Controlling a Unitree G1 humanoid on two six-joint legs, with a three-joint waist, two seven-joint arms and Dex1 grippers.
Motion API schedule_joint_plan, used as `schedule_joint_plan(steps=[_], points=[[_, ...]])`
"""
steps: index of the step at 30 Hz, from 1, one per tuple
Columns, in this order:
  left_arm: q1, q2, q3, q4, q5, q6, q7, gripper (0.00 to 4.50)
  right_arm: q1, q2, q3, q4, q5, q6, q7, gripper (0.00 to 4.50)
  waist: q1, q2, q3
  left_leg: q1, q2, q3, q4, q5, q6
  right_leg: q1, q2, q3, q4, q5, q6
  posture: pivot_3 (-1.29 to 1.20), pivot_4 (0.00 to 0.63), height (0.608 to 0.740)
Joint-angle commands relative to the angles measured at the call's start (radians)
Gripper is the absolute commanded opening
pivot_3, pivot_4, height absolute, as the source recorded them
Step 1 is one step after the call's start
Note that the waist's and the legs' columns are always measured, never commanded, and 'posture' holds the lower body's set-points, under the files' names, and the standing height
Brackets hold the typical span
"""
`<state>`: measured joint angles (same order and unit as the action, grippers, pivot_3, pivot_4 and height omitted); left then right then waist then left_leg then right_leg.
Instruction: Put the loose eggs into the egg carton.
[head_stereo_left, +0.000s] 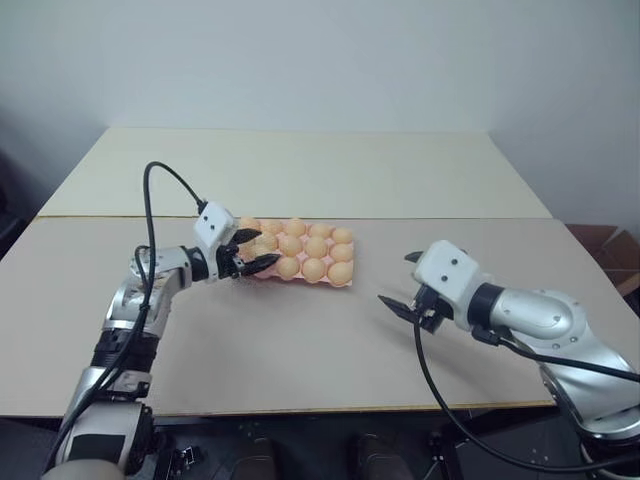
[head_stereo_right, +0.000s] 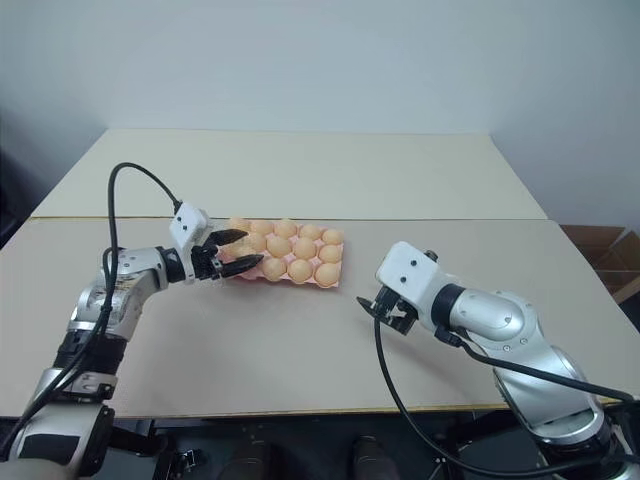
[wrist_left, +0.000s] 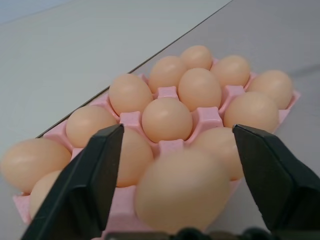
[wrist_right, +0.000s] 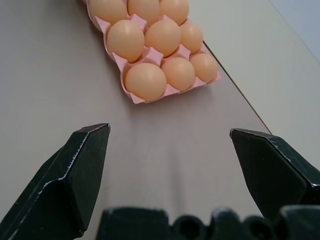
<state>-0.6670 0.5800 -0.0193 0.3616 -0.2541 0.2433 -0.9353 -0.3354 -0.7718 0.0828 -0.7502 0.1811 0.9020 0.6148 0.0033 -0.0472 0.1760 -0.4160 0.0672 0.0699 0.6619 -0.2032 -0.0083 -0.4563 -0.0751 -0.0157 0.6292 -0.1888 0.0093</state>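
Observation:
The pink egg carton lies mid-table with light orange eggs in its cups. My left gripper hovers at the carton's left end, open. In the left wrist view, one egg sits between its black fingers at the carton's near edge, with a narrow gap on each side. I cannot tell whether that egg rests in a cup. My right gripper stands open to the right of the carton, above bare table, with nothing between its fingers. The carton's right end lies ahead of it.
The beige table has a seam where a second table joins behind the carton. A brown cardboard box stands off the table's far right edge. A pale wall rises at the back.

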Motion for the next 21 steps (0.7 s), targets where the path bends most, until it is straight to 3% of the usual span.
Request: schedule_joint_plan(steps=[1,6,11,17,21], points=[[-0.015,0.0,0.028,0.001,0.015,-0.053,0.025,4.43,0.004,-0.01,-0.04,-0.041,0.001,0.003,-0.015,4.5,0.0,0.0,0.0,0.0,0.0,0.0,0.0,0.0,0.0,0.0,0.0,0.0,0.0,0.0,0.0,0.0,0.15,0.74],[0.044,0.042,0.086,-0.077,-0.012,-0.031,0.033,4.43,0.004,-0.016,-0.032,-0.038,0.001,-0.002,-0.014,4.5,-0.006,0.0,0.0,0.0,0.0,0.0,0.0,0.0,0.0,0.0,0.0,0.0,0.0,0.0,0.0,0.0,0.15,0.74],[0.228,0.124,0.205,-0.315,-0.062,0.106,0.086,4.43,0.001,-0.025,-0.027,-0.031,0.001,-0.014,-0.006,4.5,-0.02,0.0,0.0,0.0,0.001,-0.001,0.0,0.0,0.0,0.0,0.0,0.0,0.0,0.0,0.0,0.0,0.15,0.74],[0.487,0.14,0.417,-0.656,-0.123,0.369,0.272,4.43,-0.026,-0.019,-0.001,0.011,0.008,-0.045,0.012,4.5,-0.018,0.0,0.0,0.001,0.001,0.0,0.0,0.0,0.0,0.0,-0.001,0.0,0.0,0.0,0.0,0.0,0.15,0.74],[0.56,0.116,0.503,-0.782,-0.144,0.557,0.403,4.43,-0.043,-0.007,0.017,0.043,0.013,-0.072,0.031,4.5,-0.012,0.0,0.0,0.001,0.001,-0.001,0.0,0.0,0.0,0.0,-0.001,-0.001,0.0,0.0,0.0,0.0,0.15,0.74]])
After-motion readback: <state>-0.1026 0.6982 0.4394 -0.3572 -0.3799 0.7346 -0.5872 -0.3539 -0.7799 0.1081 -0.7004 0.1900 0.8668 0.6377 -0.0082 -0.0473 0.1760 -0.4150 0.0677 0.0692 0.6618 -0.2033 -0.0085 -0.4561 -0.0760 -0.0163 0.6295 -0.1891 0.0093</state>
